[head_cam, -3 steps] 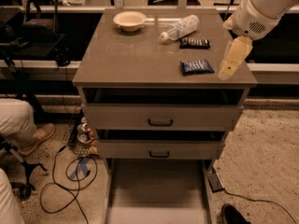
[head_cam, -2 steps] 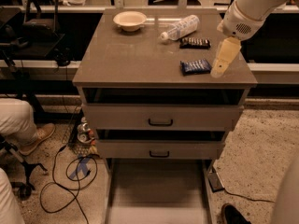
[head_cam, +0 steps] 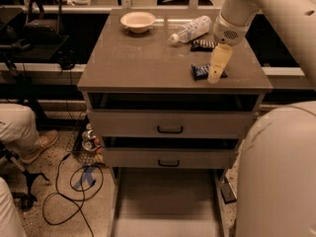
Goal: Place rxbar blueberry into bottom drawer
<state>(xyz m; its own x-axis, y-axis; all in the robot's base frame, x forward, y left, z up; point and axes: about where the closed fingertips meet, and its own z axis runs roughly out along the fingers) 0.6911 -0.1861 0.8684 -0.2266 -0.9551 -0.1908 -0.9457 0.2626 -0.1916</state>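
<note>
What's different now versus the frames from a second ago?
The gripper moved leftward in view and now hangs over the right end of the rxbar blueberry. No grasp is visible. That bar, the bowl, the bottle and the open bottom drawer stayed put.

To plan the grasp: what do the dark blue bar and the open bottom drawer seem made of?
The small dark blue snack bar: probably a glossy plastic film wrapper, given its pale glints. The wide grey-beige bottom drawer: likely matte painted sheet metal, judging by its flat floor and thin side rails. The pale gripper is at the bar's right end.
</note>
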